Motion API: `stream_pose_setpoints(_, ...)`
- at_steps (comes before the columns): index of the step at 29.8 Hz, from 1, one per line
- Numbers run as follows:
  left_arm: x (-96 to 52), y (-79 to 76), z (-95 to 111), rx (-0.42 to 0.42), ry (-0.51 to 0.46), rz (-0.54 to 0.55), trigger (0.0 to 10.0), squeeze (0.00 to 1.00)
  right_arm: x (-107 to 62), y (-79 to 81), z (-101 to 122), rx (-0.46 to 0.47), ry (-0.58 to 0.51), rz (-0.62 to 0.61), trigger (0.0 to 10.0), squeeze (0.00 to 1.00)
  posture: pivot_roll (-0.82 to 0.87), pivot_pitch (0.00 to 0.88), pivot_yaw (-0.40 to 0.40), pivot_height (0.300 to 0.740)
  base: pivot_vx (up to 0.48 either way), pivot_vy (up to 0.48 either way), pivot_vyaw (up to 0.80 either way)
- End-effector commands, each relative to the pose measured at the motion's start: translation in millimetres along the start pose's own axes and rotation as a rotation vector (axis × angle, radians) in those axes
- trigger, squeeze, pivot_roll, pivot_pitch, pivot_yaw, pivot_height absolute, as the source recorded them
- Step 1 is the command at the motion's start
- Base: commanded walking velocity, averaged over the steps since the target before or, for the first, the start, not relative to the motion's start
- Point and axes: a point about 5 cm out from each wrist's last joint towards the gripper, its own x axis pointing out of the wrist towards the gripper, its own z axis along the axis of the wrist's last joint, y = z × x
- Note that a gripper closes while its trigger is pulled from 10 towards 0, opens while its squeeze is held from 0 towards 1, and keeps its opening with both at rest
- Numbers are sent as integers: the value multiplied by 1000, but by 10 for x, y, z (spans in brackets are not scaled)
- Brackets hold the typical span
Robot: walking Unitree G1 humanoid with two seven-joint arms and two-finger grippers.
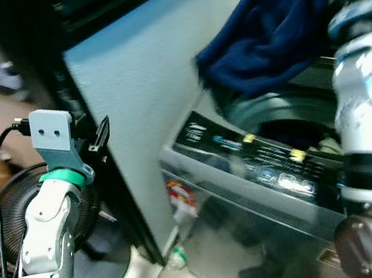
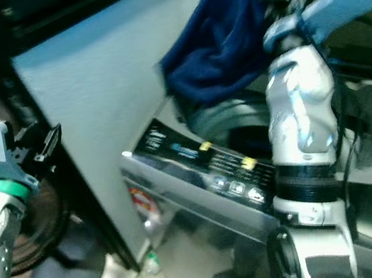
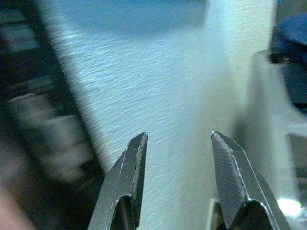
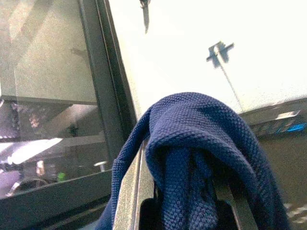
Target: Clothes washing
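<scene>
The right gripper (image 4: 192, 211) fingers clench a dark blue knit garment (image 1: 281, 21), hanging above the washing machine (image 1: 281, 187) drum at two o'clock. Soft, limp; bunched folds hold best. Left gripper (image 3: 177, 182) fingers released.

Garment (image 1: 274, 23) hangs above washer (image 1: 274, 188), right of wall (image 1: 144, 103).

Dim bluish head views, motion blur throughout, overexposed white glare in right wrist view, dark shadowed edges
</scene>
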Motion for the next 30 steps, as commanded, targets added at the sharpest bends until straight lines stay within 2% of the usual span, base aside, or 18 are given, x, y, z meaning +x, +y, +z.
stream_pose_setpoints(1,-38,43,-10,-2,8,24,10000,0,-97,140,-233,-20,130,96,10000,0,109,0,68,740,0,0,-800)
stream_pose_setpoints(2,-47,66,-5,-14,9,38,10000,0,-152,216,-330,-44,192,152,10000,0,109,0,68,740,0,0,-800)
stream_pose_setpoints(3,-47,66,-5,-14,9,38,10000,0,-152,216,-330,-44,192,152,10000,0,109,0,68,740,0,0,-800)
stream_pose_setpoints(5,-67,102,13,-35,7,61,10000,0,-286,346,-530,-82,327,264,10000,0,103,0,63,740,0,0,-800)
stream_pose_setpoints(6,-67,102,13,-35,7,61,10000,0,-286,346,-530,-82,327,264,10000,0,103,0,63,740,0,0,-800)
stream_pose_setpoints(8,-104,126,33,-48,-6,85,10000,0,-496,523,-730,-53,473,418,10000,0,98,0,55,740,0,0,-800)
stream_pose_setpoints(15,-113,102,12,-52,-4,90,10000,0,-580,592,-799,-28,548,499,10000,0,91,7,42,740,0,0,-800)
stream_pose_setpoints(16,-125,87,4,-54,-3,89,10000,0,-692,660,-860,-29,623,623,10000,0,86,12,36,740,0,0,-800)
stream_pose_setpoints(17,-125,87,4,-54,-3,89,10000,0,-692,660,-860,-29,623,623,10000,0,86,12,36,740,0,0,-800)
stream_pose_setpoints(18,-132,83,2,-55,-3,89,10000,0,-768,704,-884,-32,654,697,10000,0,86,12,36,740,0,0,-800)
stream_pose_setpoints(19,-132,83,2,-55,-3,89,10000,0,-768,704,-884,-32,654,697,10000,0,86,12,36,740,0,0,-800)
stream_pose_setpoints(20,-144,81,0,-56,-2,92,10000,0,-840,746,-905,-28,686,751,10000,0,86,12,36,740,0,0,-800)
stream_pose_setpoints(23,-159,77,-9,-60,2,95,10000,0,-893,792,-930,-13,710,773,10000,0,77,15,26,740,0,0,-800)
stream_pose_setpoints(24,-175,73,-15,-70,7,101,10000,0,-940,837,-950,-8,734,796,10000,0,77,15,26,740,0,0,0)
stream_pose_setpoints(27,-175,73,-15,-70,7,101,10000,0,-940,837,-950,-8,734,796,10000,0,77,15,26,740,0,0,0)
stream_pose_setpoints(30,-196,66,-19,-71,14,107,10000,0,-993,882,-1016,-1,794,799,10000,0,76,19,16,740,0,0,0)
